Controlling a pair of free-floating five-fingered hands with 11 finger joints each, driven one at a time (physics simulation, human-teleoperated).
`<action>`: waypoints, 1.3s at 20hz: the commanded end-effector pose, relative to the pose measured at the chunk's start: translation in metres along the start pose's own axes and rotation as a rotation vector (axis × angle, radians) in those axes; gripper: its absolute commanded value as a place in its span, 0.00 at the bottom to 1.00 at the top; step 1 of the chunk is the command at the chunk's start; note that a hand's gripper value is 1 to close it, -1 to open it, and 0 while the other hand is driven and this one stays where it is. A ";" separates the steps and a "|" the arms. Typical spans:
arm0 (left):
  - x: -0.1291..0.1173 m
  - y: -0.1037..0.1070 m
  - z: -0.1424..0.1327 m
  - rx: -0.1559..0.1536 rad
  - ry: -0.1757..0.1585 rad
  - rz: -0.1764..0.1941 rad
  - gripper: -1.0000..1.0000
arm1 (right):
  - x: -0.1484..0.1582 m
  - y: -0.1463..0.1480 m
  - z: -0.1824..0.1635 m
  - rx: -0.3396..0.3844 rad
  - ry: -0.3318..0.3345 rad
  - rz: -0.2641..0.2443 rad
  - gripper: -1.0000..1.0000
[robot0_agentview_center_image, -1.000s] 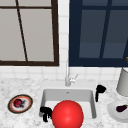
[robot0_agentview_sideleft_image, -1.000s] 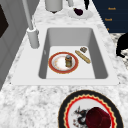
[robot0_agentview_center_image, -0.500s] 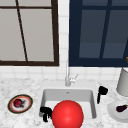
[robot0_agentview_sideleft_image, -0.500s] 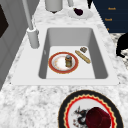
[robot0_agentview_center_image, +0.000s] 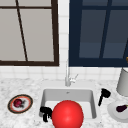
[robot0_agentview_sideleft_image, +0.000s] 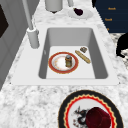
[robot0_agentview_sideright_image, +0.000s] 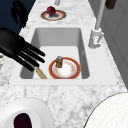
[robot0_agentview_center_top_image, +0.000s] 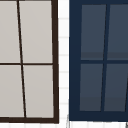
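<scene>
Right hand (robot0_agentview_sideright_image: 15, 48) open, fingers spread above sink (robot0_agentview_sideright_image: 85, 75) edge by stick (robot0_agentview_sideright_image: 41, 73); a careless dip could tip jar (robot0_agentview_sideright_image: 59, 61) off plate (robot0_agentview_sideright_image: 75, 71).

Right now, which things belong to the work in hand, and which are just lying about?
In play: open right hand; tan stick; red-rimmed plate with small jar.
Lying about: left hand; patterned plate, dark red fruit; grey canister.
</scene>
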 end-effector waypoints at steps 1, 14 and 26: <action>0.000 0.000 0.000 0.000 0.000 0.000 0.50 | -0.008 -0.002 0.014 0.024 -0.022 -0.125 0.00; 0.000 0.000 0.000 0.000 0.000 0.000 0.50 | -0.033 -0.059 0.055 0.042 -0.028 -0.230 0.00; 0.000 0.000 0.000 0.000 0.000 0.000 0.50 | -0.024 -0.084 0.066 -0.136 0.083 -0.326 0.00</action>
